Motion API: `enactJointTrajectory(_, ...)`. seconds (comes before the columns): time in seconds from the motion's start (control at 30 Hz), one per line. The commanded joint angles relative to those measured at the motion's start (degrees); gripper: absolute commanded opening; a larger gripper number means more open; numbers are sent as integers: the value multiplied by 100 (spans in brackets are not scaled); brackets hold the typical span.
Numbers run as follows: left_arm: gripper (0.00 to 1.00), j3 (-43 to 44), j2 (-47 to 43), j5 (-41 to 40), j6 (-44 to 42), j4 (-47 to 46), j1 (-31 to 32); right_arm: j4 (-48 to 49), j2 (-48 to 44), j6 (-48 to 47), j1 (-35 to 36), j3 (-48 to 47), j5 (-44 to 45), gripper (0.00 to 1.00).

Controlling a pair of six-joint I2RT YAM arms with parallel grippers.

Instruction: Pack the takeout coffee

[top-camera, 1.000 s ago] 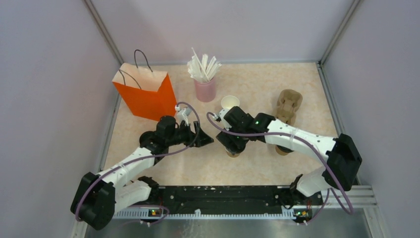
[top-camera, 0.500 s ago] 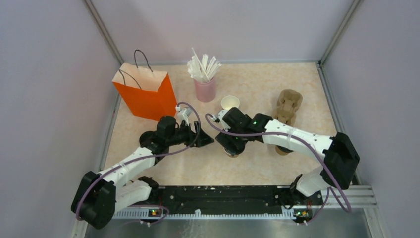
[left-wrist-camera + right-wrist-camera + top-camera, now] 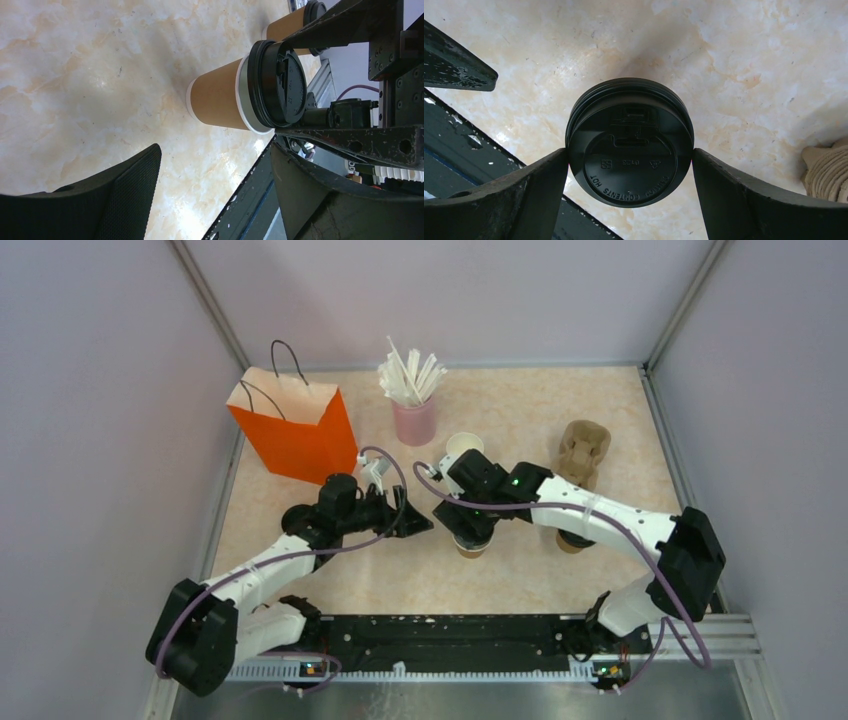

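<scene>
Right arm is over the middle of the marbled beige table (image 3: 520,400), and its tool (image 3: 630,152) sits directly above a small brown paper cup (image 3: 220,100) that stands upright there, with a round black plastic lid (image 3: 280,82) just over its rim, not yet seated. The jaws are spread wide, one each side of that lid. The pads lie right at the rim, but whether they actually press on it I cannot tell.

The left tool (image 3: 418,521) comes in side-on just beside the same cup, jaws wide apart and holding nothing, with the cup's wall ahead of the gap.

A second brown cup (image 3: 290,22), this one lidded, stands further right, under the right arm. An uncapped brown cup with a white inside (image 3: 462,444) stands behind the right tool. The tan moulded-pulp carrier (image 3: 583,450) lies at the back right, and the orange paper bag with cord handles (image 3: 295,430) stands open at the back left. From above, none of the three cups sits in either of them.

My read is that this is the fitting of the lid onto the first cup, so the packing proper has not begun. The next move needs the lid lined up and pressed down onto the cup. A hold on the lid alone looks risky because the lid could pop off, so a lower grip on the cup wall seems safer. After that it takes a straight lift that clears the uncapped cup behind, then an upright carry to the carrier or the bag.
</scene>
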State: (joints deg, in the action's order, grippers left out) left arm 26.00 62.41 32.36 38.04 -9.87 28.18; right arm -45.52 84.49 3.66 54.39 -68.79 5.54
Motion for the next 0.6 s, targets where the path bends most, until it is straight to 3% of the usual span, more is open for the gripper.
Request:
enactJointTrajectory(0.0, 84, 2, 16, 121, 3, -286, 7, -44, -45, 41, 69, -132, 79, 89)
enactJointTrajectory(0.57, 83, -13, 278, 220, 93, -500, 11, 109, 67, 138, 177, 191, 87, 89)
